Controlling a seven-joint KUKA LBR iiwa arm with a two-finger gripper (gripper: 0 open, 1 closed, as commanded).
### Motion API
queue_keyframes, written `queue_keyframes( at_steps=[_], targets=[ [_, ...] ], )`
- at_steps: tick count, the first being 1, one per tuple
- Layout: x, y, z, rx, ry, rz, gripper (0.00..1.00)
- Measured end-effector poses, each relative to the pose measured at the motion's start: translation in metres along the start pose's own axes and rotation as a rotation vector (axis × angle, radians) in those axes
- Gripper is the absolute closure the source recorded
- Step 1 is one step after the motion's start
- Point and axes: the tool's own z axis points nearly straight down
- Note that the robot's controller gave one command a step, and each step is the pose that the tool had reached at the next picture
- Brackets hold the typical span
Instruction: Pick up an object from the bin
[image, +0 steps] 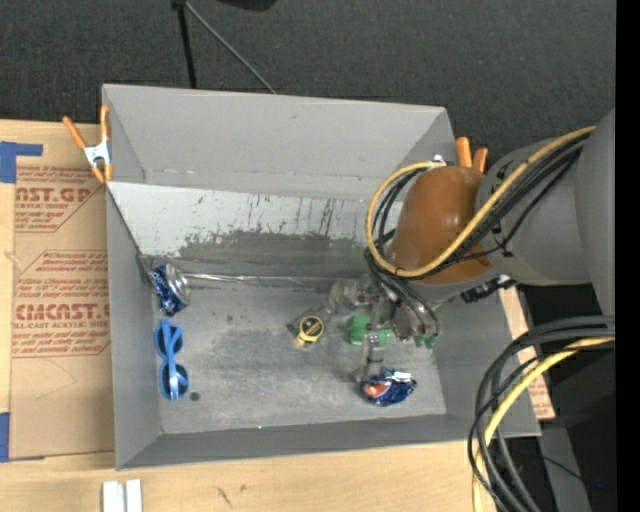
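Bin: grey metal bin (250, 200) with a scuffed floor and a few loose things.
Arm end: gripper (380, 336) low over the right of the floor, under the orange wrist cover (440, 215).
Pincer state: cannot tell whether apart or together.
Nearest thing: the crumpled packet, just at the gripper's tip, toward the front wall.
Toward the front wall: crumpled blue, red and white packet (388, 389).
Middle: small yellow and black round thing (308, 330).
Left side: blue sunglasses (171, 360); crumpled blue wrapper (168, 288) behind them.

Glasses (171, 360) left, round thing (309, 329) centre, wrapper (387, 388) right
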Motion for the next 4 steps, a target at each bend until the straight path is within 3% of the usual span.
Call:
queue_keyframes(
  at_steps=[1,2,3,4],
  targets=[
    [0.044,-0.053,-0.008,0.001,-0.007,-0.427,0.00],
    [0.001,-0.116,0.011,-0.016,-0.010,-0.392,0.00],
    [0.000,-0.117,0.009,-0.008,-0.014,-0.403,1.00],
    [-0.021,-0.112,0.013,-0.013,0.023,-0.366,1.00]
  ],
)
